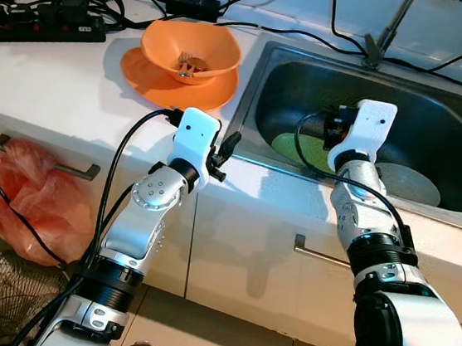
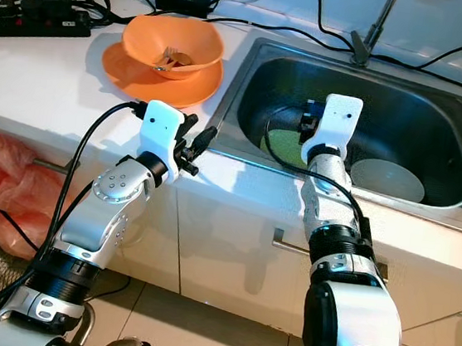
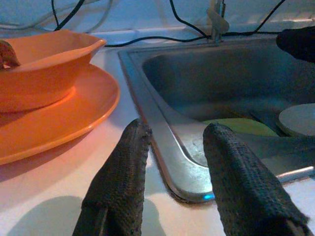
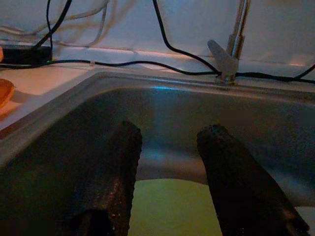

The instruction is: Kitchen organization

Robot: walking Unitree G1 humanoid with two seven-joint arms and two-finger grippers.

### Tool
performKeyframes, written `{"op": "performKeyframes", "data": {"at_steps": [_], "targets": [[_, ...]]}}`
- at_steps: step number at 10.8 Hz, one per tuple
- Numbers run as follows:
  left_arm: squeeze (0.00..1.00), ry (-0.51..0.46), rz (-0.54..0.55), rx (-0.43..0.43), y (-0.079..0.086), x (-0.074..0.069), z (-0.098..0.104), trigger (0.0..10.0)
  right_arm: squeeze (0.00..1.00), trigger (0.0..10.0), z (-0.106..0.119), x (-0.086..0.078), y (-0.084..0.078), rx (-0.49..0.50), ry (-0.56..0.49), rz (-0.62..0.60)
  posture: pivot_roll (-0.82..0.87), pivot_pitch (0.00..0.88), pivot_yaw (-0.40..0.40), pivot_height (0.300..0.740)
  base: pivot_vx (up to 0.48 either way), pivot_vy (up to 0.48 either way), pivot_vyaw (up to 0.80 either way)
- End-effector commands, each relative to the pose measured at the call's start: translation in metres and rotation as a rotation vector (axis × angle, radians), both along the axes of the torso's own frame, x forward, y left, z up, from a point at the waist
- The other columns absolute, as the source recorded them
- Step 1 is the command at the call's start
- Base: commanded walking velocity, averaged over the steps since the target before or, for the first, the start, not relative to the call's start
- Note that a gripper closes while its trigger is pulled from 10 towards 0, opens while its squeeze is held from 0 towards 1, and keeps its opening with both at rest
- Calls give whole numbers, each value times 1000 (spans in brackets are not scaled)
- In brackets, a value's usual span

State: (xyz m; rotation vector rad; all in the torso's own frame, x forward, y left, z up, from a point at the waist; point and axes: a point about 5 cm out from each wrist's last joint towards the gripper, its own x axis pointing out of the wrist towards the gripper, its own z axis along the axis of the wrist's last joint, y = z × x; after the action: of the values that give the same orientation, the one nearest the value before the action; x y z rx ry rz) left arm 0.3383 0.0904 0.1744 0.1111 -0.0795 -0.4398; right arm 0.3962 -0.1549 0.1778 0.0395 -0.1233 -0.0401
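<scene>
Green plate point(image 1: 300, 149) lies in the sink point(image 1: 256, 101) beneath my spread, empty right end effector point(image 4: 167, 172); I should drop lower, then pinch its rim squarely.

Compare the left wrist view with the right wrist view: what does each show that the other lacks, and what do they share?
Left wrist view alone: the orange bowl on the orange plate, the white counter, a grey plate, and the open left end effector over the sink's front corner. Right wrist view alone: the open right end effector above the basin. Both: the sink, the tap, black cables and the green plate.
</scene>
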Motion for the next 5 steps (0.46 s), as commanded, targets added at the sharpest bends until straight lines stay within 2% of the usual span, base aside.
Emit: {"op": "performKeyframes", "data": {"at_steps": [1,3,4,5], "targets": [[0,-33,-22,-4,-4,-1,11,10000,0,10000,14,2,2,-2,-53,18,87,99,-74,740,0,0,0],[0,-152,61,15,9,2,37,10000,0,10000,27,0,7,-11,-127,65,86,105,-74,740,0,0,0],[0,-185,81,29,11,2,43,10000,0,10000,28,-1,7,-13,-139,72,89,106,-74,740,0,0,0],[0,-309,161,115,18,1,64,10000,0,10000,19,-4,9,-12,-128,70,91,109,-74,740,0,0,0]]}}
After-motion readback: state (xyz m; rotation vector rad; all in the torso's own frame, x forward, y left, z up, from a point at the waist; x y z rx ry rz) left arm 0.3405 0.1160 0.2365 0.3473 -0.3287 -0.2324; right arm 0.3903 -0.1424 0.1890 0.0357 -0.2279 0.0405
